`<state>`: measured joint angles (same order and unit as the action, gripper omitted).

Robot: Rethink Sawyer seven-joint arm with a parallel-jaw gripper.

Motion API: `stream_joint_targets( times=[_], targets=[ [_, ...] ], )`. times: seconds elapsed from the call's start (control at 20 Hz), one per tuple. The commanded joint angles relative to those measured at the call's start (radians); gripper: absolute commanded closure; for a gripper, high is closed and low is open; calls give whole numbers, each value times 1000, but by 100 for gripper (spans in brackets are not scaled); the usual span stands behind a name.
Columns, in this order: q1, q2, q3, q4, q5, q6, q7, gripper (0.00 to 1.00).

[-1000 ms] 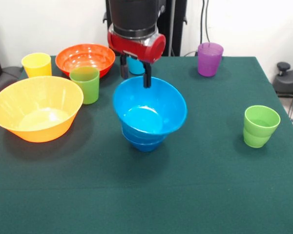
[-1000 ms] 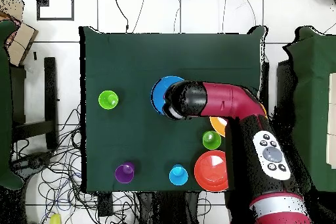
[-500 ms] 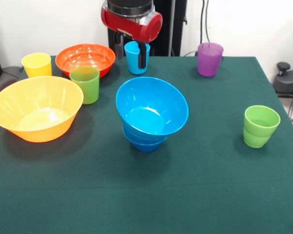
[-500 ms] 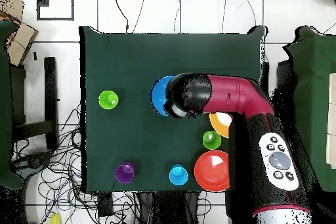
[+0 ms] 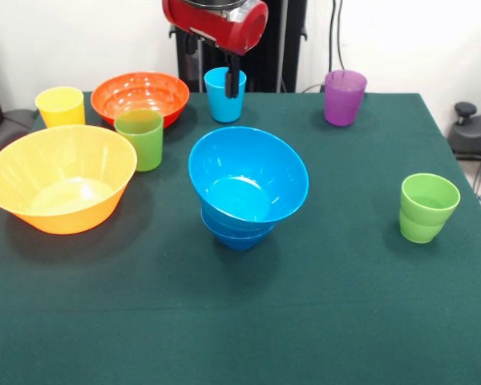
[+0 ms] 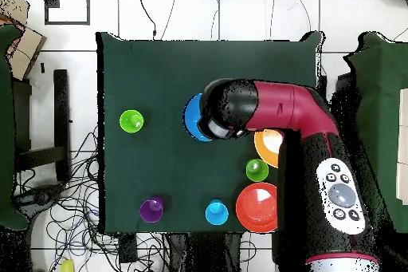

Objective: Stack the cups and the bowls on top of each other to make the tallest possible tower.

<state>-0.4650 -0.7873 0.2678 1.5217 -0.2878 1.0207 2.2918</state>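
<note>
You have a table under a dark green cloth (image 5: 329,305). At its middle stands the stack of nested blue bowls (image 5: 247,188) (three, as far as you can see). Left of that stack sit the yellow-orange bowl (image 5: 60,178) and a green cup (image 5: 139,139); behind those, the orange-red bowl (image 5: 140,98) and yellow cup (image 5: 61,107). Behind the stack stands the light blue cup (image 5: 224,95), to its right the purple cup (image 5: 344,97) and another green cup (image 5: 427,207).

Five cups (image 5: 139,138), five bowls (image 5: 61,176) (three blue ones nested), one gripper (image 5: 215,68)
</note>
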Motion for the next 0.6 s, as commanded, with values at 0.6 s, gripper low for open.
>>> stream_joint_targets(
  times=[0.6],
  targets=[
    [22,28,2,-31,-61,96,-107,0]
  ],
)
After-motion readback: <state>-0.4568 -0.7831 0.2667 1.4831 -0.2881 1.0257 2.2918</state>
